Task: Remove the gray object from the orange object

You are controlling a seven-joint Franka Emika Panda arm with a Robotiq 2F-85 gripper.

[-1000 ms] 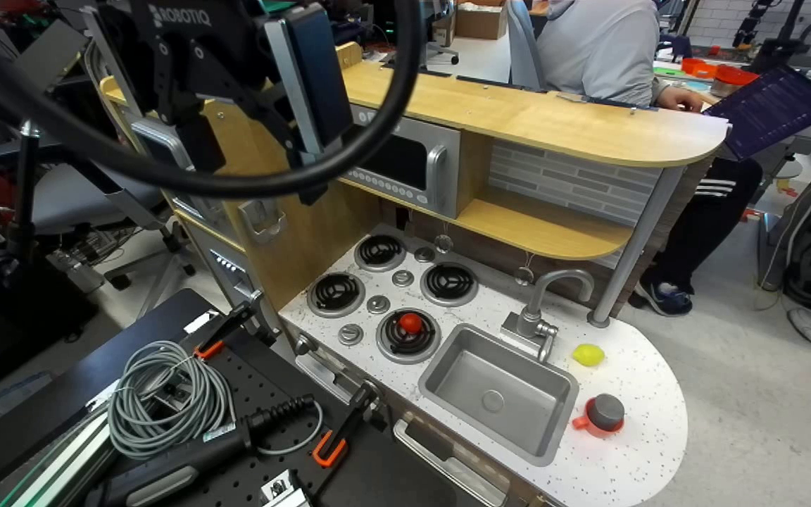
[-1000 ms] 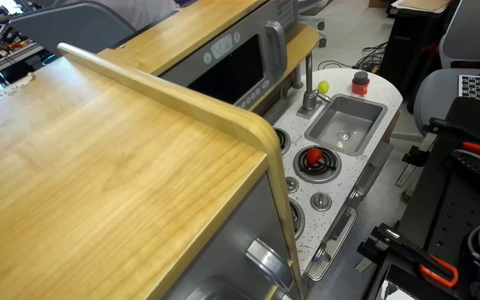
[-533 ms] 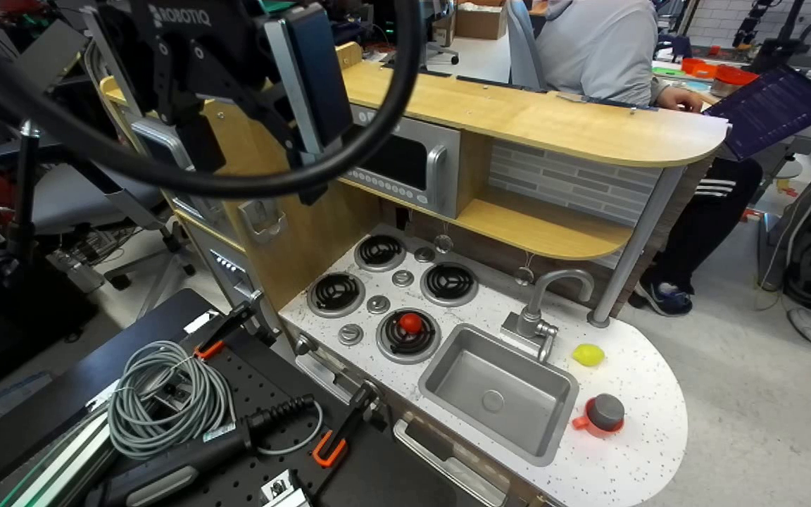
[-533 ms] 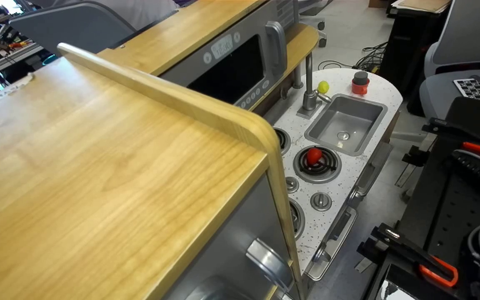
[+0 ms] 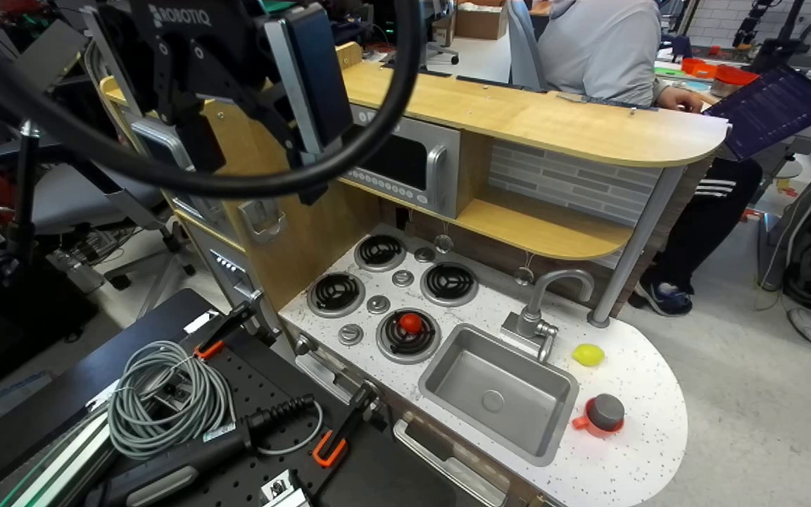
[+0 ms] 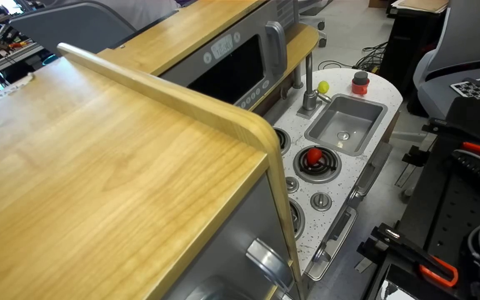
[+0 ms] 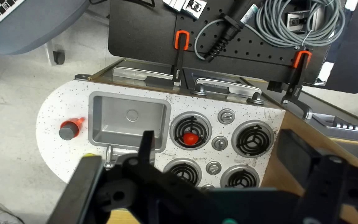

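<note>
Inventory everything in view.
counter: 1, white, beside black bench
sink: 1, gray, in counter
faucet: 1, gray, beside sink
burners: 4, black, on counter
knobs: 4, gray, on counter
mug: 1, orange-red, on counter
gray object: 1, gray, partly in mug
lemon: 1, yellow, near faucet
red object: 1, red, on burner
microwave: 1, gray, above counter
clamps: 2, black and orange, bench edge
cable: 1, gray, on bench
chairs: several, gray, around
person: 1, gray top, background
gripper: 1, black, open, above counter

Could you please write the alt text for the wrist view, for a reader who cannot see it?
A gray object sits in an orange cup beside a sink on a speckled white counter, seen from above. The open, empty gripper appears along the bottom; a red object rests on a stove burner.
</note>
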